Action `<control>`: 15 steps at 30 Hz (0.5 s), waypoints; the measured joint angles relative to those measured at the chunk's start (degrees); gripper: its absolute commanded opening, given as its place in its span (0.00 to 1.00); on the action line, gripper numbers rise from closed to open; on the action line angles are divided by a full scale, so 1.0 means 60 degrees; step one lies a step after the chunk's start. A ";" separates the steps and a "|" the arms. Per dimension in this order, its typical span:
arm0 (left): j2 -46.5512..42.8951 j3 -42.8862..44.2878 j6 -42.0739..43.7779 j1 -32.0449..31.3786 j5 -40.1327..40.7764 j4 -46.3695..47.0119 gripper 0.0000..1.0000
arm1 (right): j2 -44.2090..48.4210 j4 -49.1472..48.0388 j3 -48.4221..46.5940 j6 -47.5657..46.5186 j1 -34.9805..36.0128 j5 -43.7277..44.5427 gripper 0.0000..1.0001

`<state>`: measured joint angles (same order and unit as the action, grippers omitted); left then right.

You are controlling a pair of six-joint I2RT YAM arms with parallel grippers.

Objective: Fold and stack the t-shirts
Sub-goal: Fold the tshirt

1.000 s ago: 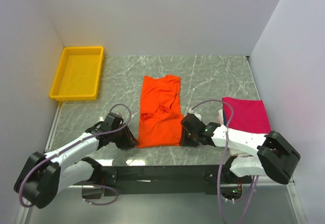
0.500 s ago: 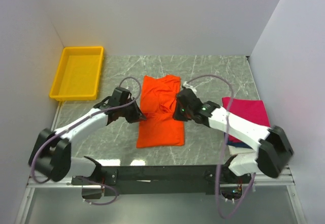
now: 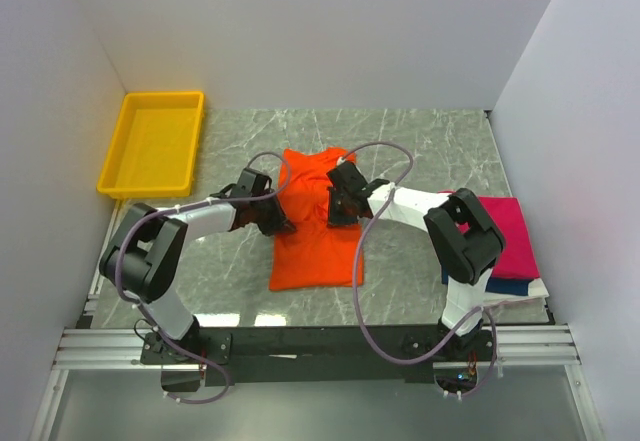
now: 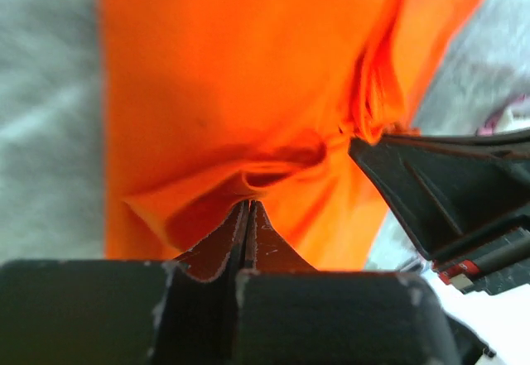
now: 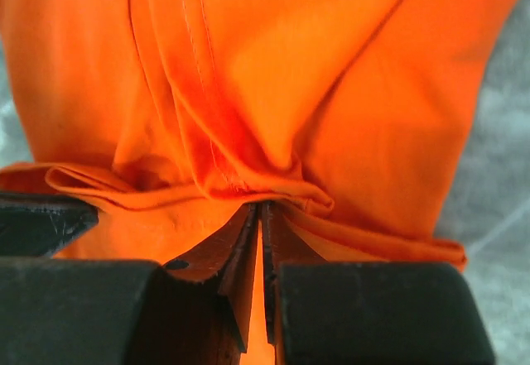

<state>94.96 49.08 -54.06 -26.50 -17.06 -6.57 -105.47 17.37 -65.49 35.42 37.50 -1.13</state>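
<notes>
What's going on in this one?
Both arms are on the orange t-shirt in the middle of the table. The left gripper and right gripper each have their fingers shut on a bunched fold of it, from opposite sides. Its near half lies flat. A folded magenta t-shirt lies on a navy t-shirt at the right.

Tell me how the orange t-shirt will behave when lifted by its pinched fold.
Likely floppy: the orange t-shirt bunches and creases where the left gripper and right gripper pinch it. Probably light, being thin cloth. Unheld parts should sag and drape.
</notes>
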 measured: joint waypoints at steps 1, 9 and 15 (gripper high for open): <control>0.0058 0.0000 -0.0018 0.0066 0.0029 0.0036 0.01 | -0.0091 -0.0080 -0.0033 -0.0004 -0.0058 -0.0087 0.12; 0.0350 0.0004 -0.0040 0.0495 0.0397 0.0106 0.01 | -0.0113 -0.0732 0.0138 -0.0178 -0.0382 -0.0470 0.12; 0.0397 0.0022 -0.0033 0.0554 0.0397 0.0204 0.01 | 0.0011 -0.0874 0.0280 -0.0350 -0.0426 -0.0627 0.12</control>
<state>97.34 49.21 -54.26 -23.18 -14.68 -5.34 -105.41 12.12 -63.81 33.32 34.94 -4.89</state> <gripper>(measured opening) 0.013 0.123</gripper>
